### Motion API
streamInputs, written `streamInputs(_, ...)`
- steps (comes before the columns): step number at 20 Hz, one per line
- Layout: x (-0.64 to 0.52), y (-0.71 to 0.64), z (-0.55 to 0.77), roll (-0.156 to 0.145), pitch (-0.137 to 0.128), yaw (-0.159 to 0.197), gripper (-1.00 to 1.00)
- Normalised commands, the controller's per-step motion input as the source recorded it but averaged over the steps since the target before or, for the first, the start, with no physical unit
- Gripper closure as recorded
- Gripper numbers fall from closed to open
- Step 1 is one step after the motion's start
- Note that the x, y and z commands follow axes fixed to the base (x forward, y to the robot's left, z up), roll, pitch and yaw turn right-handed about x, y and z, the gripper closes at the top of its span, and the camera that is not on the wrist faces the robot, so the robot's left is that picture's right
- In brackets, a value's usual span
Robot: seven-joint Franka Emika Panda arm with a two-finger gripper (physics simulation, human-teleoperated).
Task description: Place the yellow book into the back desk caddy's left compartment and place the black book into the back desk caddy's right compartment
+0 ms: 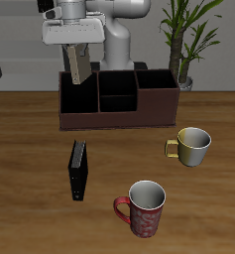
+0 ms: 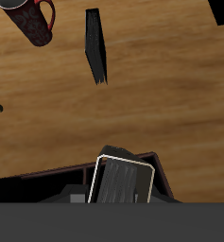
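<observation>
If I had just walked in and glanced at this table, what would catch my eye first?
Most likely the gripper holding the yellow book upright just above one end section of the back desk caddy, the long dark reddish-brown box at the back of the table. Next, the black book standing alone on the bare wood in front of the caddy. Two mugs stand on the table too: a pale gold mug and a red mug.

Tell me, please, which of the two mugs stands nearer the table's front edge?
The red patterned mug, with its handle toward the black book. The pale yellowish mug stands farther back, closer to the back desk caddy.
</observation>
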Motion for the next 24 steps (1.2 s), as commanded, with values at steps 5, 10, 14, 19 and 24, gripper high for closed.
streamInputs(5,-0.16,-0.28,-0.16,-0.046,0.005,-0.003,1.00)
streamInputs(10,-0.14,-0.08,-0.19,-0.005,0.012,-0.012,1.00)
streamInputs(14,-0.22,-0.05,-0.18,0.001,-0.025,0.030,1.00)
streamInputs(19,-0.05,-0.03,-0.19,-0.014,-0.015,0.012,1.00)
streamInputs(24,0.09,0.00,-0.20,-0.008,0.023,-0.010,1.00)
